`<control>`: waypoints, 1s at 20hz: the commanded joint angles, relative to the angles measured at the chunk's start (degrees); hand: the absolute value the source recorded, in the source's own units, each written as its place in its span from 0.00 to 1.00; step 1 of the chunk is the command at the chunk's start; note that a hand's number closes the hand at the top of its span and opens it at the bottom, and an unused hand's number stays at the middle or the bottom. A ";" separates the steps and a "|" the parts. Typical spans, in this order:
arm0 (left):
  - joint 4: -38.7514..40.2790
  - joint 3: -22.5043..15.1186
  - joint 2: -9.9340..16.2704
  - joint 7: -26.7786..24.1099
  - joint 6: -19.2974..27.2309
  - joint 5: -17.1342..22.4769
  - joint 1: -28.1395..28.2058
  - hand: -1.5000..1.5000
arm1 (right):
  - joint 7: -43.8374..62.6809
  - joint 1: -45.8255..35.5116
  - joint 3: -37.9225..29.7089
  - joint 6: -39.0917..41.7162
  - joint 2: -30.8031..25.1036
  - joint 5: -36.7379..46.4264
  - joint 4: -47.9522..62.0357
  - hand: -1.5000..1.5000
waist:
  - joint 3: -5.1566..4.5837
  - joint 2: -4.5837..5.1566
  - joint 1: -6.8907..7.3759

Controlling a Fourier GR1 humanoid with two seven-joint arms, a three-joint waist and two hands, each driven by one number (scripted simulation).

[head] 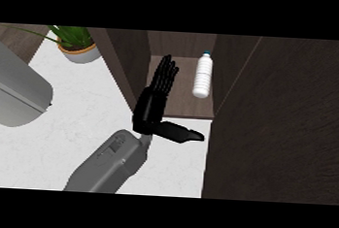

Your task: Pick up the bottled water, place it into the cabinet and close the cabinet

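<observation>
Inside cabinet (180,107): white blue-capped bottled water (202,77)

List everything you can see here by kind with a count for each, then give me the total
Bottled water, standing on the cabinet shelf: 1
Potted plant on the counter: 1
Grey appliance at the left edge: 1
Cabinet with its door open: 1
Robot hand, open, fingers straight beside the bottle: 1
Total: 5
</observation>
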 commanded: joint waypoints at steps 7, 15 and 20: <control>-21.63 -5.33 8.20 5.66 -0.68 -0.99 17.17 1.00 | 2.21 -0.93 -0.95 6.64 -8.87 3.82 -6.91 1.00 | 0.00 0.09 0.38; -32.94 -1.72 16.67 5.78 -1.30 0.39 27.13 0.00 | 0.66 2.05 6.61 13.42 -15.01 10.78 -12.04 1.00 | -0.08 -0.21 -0.24; -38.72 3.11 22.13 5.78 -4.35 4.58 34.18 0.00 | -2.15 0.76 9.90 13.65 -15.36 14.57 -11.34 1.00 | -0.12 -0.30 -0.56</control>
